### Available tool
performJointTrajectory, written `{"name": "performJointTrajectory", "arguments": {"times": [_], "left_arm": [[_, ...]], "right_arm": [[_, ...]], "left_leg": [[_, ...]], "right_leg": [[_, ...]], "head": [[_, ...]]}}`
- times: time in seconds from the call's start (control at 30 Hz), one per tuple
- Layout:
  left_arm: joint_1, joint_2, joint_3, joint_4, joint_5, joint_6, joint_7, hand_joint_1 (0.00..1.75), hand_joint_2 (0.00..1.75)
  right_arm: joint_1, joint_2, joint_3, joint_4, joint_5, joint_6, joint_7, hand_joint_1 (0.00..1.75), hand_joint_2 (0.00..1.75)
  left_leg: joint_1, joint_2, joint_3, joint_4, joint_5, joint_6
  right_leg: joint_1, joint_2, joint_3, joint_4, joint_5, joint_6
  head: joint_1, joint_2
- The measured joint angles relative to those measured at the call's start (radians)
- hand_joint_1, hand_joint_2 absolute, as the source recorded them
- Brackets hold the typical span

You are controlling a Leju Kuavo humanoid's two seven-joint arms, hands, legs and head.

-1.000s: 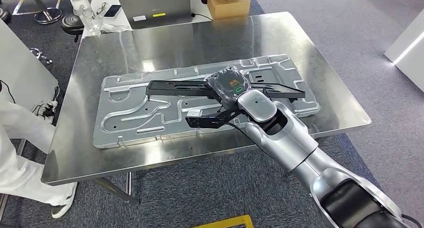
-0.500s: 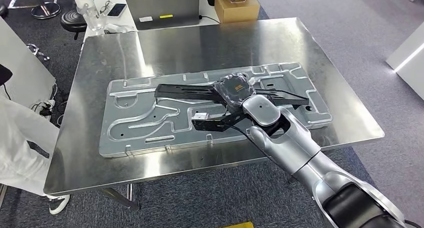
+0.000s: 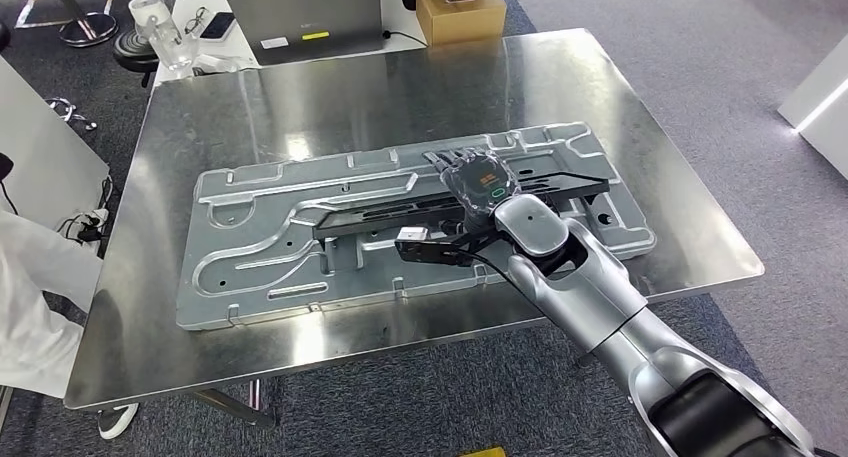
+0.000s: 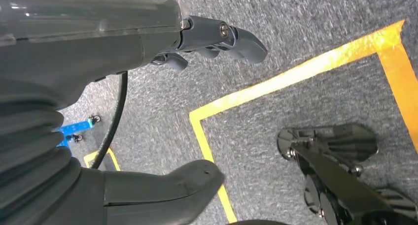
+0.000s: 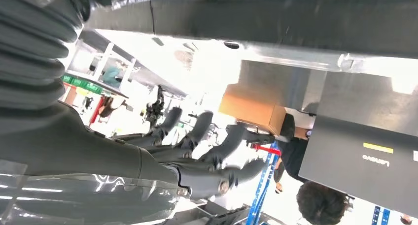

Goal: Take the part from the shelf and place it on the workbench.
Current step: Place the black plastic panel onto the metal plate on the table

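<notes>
A long black part lies slantwise on the stamped metal plate, which rests on the steel workbench. One end of the part is over the plate's left half and the other end is toward its right side. My right hand, wrapped in clear plastic, hovers over the middle of the part with its fingers spread. In the right wrist view my right hand's fingers stretch out with nothing between them. My left hand hangs over the floor, thumb and fingers apart, holding nothing.
A grey laptop, a cardboard box and a clear bottle stand beyond the bench's far edge. A person in white stands at the bench's left side. Yellow floor tape runs under my left hand.
The part's left end has swung toward me and come down onto the plate. My right hand's fingers have spread apart above it. The camera has shifted a little.
</notes>
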Motion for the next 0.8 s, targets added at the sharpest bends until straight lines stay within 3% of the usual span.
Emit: {"name": "performJointTrajectory", "arguments": {"times": [0.47,0.6,0.67,0.73,0.8], "left_arm": [[0.0,0.0,0.015,0.0,0.001,0.002,0.005,0.0,0.0],[0.0,0.001,0.024,0.0,0.001,0.002,0.006,0.0,0.0],[0.0,0.0,0.026,0.0,0.001,0.003,0.006,0.0,0.0],[-0.001,-0.001,0.027,0.0,0.0,0.004,0.006,0.0,0.0],[-0.001,-0.002,0.03,0.0,-0.002,0.004,0.006,0.0,0.0]], "right_arm": [[0.01,0.001,-0.009,0.005,-0.055,-0.003,-0.041,0.0,0.0],[0.016,0.003,-0.01,-0.014,-0.103,0.009,-0.068,0.0,0.0],[0.02,0.005,-0.008,-0.039,-0.128,0.023,-0.081,0.0,0.0],[0.021,0.007,-0.004,-0.068,-0.146,0.035,-0.085,0.0,0.0],[0.027,0.007,0.005,-0.094,-0.153,0.038,-0.085,0.0,0.0]], "left_leg": [[-0.002,0.0,0.003,0.001,0.001,-0.004],[-0.006,-0.001,0.001,0.009,0.0,0.007],[-0.003,0.002,0.008,-0.006,0.013,0.014],[0.004,0.008,0.019,-0.034,0.032,0.022],[0.007,0.011,0.019,-0.043,0.041,0.027]], "right_leg": [[-0.003,-0.001,0.005,-0.001,0.002,-0.001],[-0.008,-0.001,0.008,-0.006,0.007,0.011],[-0.007,-0.001,0.013,-0.01,0.009,0.018],[-0.004,-0.001,0.001,0.024,-0.024,0.025],[-0.005,-0.003,-0.044,0.135,-0.093,0.03]], "head": [[0.0,0.0],[0.0,0.0],[0.0,0.0],[0.0,0.0],[0.001,0.0]]}}
